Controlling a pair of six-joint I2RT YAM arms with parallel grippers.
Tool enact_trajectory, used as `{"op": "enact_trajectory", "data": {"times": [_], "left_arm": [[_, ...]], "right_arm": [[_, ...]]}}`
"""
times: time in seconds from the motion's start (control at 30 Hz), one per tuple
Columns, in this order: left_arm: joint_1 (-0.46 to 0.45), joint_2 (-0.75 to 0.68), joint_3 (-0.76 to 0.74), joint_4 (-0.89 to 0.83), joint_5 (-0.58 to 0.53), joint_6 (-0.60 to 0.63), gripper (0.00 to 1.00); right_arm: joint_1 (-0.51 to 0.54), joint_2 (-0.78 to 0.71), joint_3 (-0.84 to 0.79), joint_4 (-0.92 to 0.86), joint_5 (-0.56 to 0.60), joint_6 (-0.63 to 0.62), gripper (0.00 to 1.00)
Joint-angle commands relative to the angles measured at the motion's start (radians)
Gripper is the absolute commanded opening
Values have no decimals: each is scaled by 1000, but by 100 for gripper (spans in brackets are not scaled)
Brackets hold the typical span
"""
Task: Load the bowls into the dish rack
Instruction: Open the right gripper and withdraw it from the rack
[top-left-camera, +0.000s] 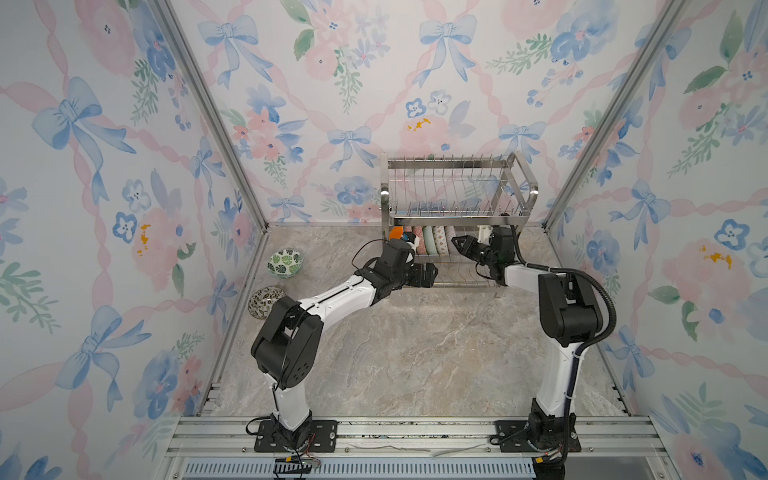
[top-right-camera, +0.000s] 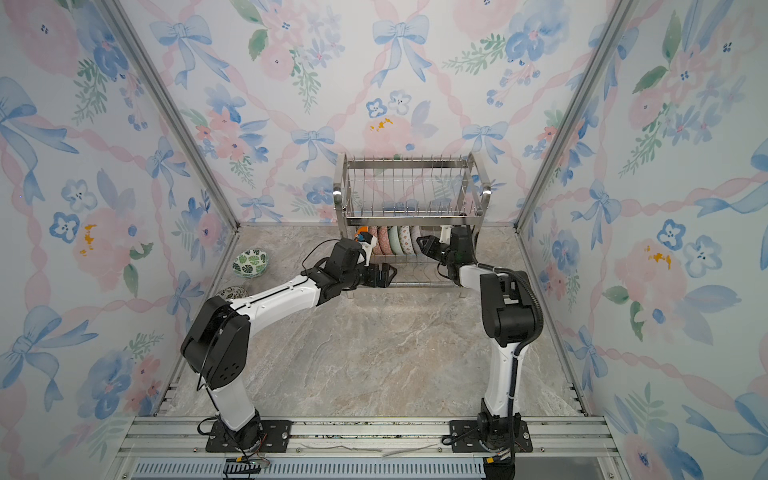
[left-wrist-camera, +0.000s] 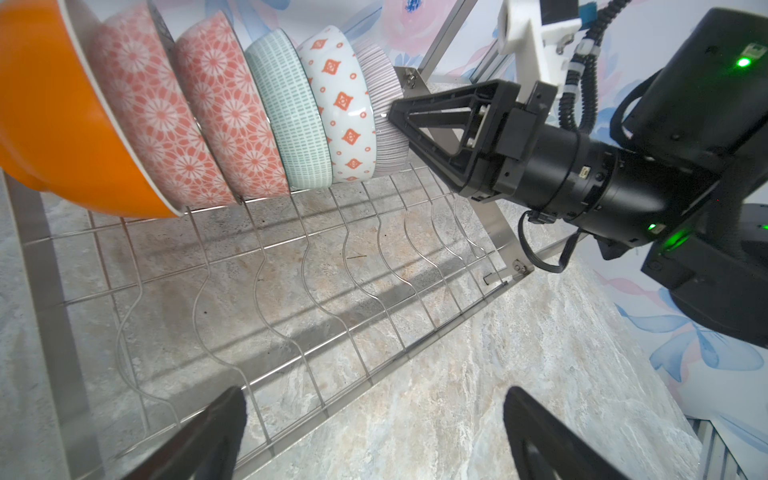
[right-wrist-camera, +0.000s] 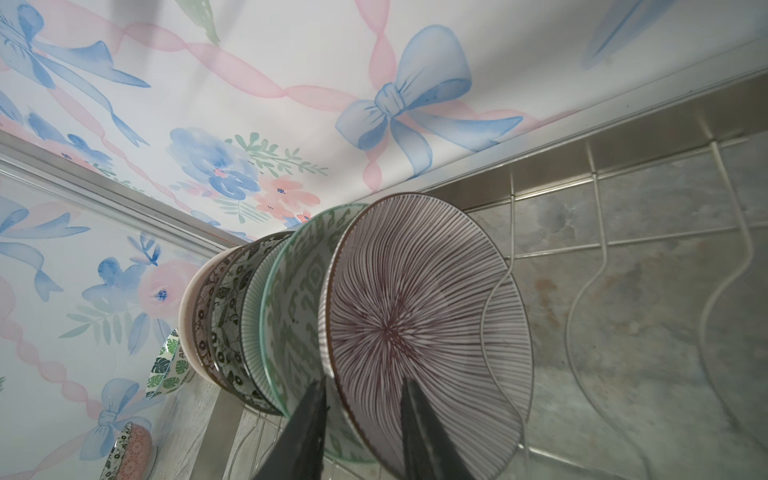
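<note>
Purple-lined bowl (right-wrist-camera: 415, 324) (last in the dish rack (right-wrist-camera: 623, 122) row) stands between parted fingers (right-wrist-camera: 424, 432) of the right end effector (right-wrist-camera: 365, 384).

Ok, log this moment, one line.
left gripper open | right gripper open astride purple-lined bowl | dish rack: six bowls | table: green-leaf bowl, dark-leaf bowl

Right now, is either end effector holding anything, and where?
Nothing gripped: right end effector straddles the rim of the purple-lined bowl, jaws parted; left end effector open, empty.
</note>
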Motion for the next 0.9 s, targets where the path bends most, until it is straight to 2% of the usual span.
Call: {"op": "enact_trajectory", "data": {"times": [0.0,0.53,0.87], "left_arm": [[-5,-4,5,19,12,-1,98],[-15,-74,-27,3,-22,-3,98],[-18,-227,-168,-67,-97,-25,98]], "right_arm": [[-8,-56,-23,-15,11,-21,36],[18,-201,-195,49,62,-8,42],[63,-326,-346,85,99,-6,49]]}}
